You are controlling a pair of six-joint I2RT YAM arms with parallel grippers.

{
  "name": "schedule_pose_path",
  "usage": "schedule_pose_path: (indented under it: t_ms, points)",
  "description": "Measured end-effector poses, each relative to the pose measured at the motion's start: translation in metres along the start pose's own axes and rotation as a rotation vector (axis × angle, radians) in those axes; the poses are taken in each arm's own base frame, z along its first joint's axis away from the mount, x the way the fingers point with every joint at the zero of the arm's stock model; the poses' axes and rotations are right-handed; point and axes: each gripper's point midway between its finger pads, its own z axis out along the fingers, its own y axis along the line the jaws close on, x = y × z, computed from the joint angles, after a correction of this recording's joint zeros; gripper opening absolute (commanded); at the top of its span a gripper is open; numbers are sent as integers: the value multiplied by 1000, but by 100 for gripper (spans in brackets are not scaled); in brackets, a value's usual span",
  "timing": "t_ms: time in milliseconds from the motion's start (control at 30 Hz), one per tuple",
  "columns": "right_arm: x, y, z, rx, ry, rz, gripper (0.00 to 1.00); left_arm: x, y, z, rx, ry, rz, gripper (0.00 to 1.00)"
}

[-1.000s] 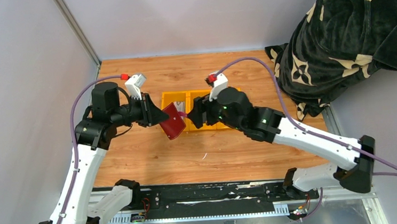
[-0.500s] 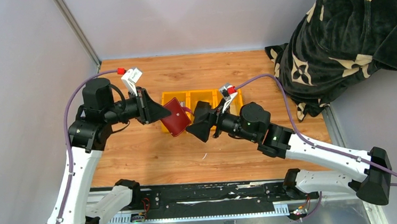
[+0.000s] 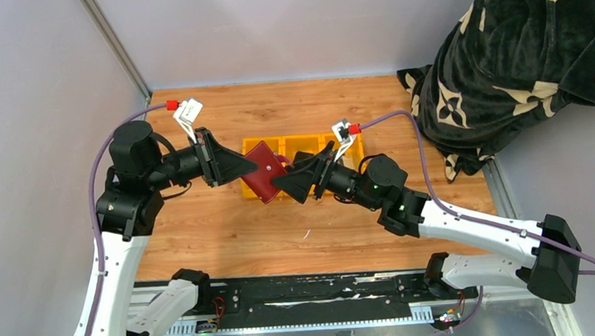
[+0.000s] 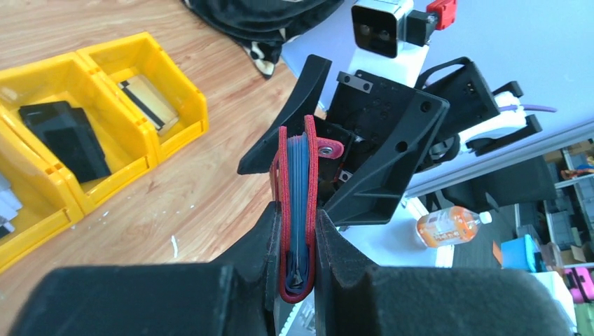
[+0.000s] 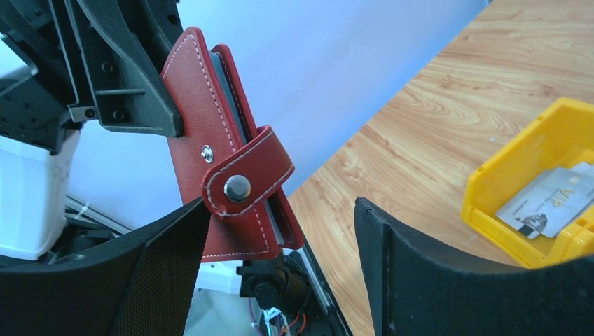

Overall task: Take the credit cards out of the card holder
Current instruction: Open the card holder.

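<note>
Wooden table (image 3: pixel 202 224), one card holder (image 3: pixel 265 173)

Your top view: high, behind arm bases, looking down over whole table (image 3: pixel 204 239). Your left wrist view: close-up, facing rightward. Your right wrist view: close-up, facing leftward, opposing it. All three share card holder (image 3: pixel 265 182) and yellow tray (image 3: pixel 300 137).

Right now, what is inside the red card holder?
Between its red covers, the card holder shows only the edges of blue-grey sleeves. Its tab is unsnapped, but any cards inside are hidden.
</note>
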Motion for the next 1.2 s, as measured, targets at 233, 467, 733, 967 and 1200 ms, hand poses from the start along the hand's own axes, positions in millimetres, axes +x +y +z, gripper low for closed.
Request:
schedule_pose_path:
  t_ms: [233, 467, 733, 967, 1200]
  points:
    - [-20, 4, -5, -59, -89, 68, 67, -8, -14, -1, 51, -32, -12, 0]
    - [-34, 4, -10, -91, -154, 125, 63, -10, -18, 0, 79, -44, -48, 0]
    - [-43, 11, -4, -131, -186, 162, 56, -15, -23, -1, 96, -63, -53, 0]
    - [-55, 17, 9, -172, -226, 219, 44, -15, -20, 0, 95, -68, -62, 0]
    - [-66, 15, 9, -194, -257, 278, 0, -10, -21, 0, 109, -53, -62, 9]
